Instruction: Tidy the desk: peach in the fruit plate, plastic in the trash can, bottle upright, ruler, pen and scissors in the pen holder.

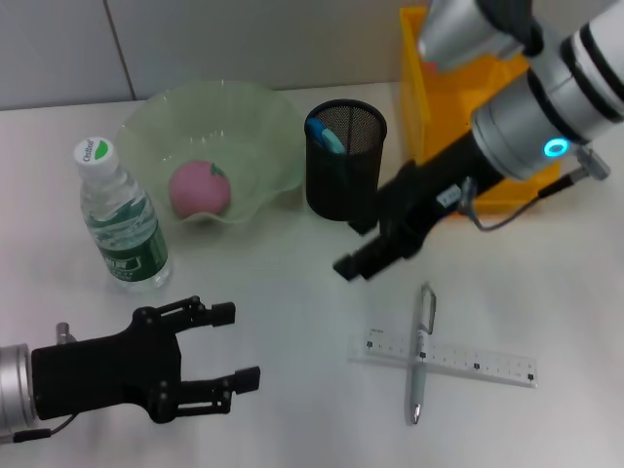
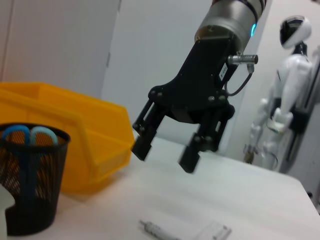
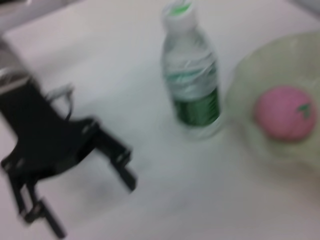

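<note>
Head view: white tabletop (image 1: 292, 292) carried every item
Right claw (image 1: 366, 255): black, released, nothing between its fingers; it hung above the tabletop just in front of the black mesh pen holder (image 1: 345, 161), and the left wrist view showed it (image 2: 165, 152) raised clear of the surface
Left claw (image 1: 229, 346): black, released and empty, low at the near left of the tabletop, in front of the bottle; also seen in the right wrist view (image 3: 82, 192)
Pink round peach (image 1: 200, 188): lay inside the pale green wavy-rimmed fruit plate (image 1: 263, 117)
Clear plastic water bottle with green label and white cap (image 1: 119, 219): stood upright, just left of the plate
Blue-handled scissors (image 1: 324, 134): stood in the pen holder, handles up
Silver pen (image 1: 420, 353): lay on the tabletop, crossing over the ruler
Clear plastic ruler (image 1: 445, 359): lay flat near the front right, under the pen
Yellow plastic bin (image 1: 429, 88): stood at the back right, behind the right arm
</note>
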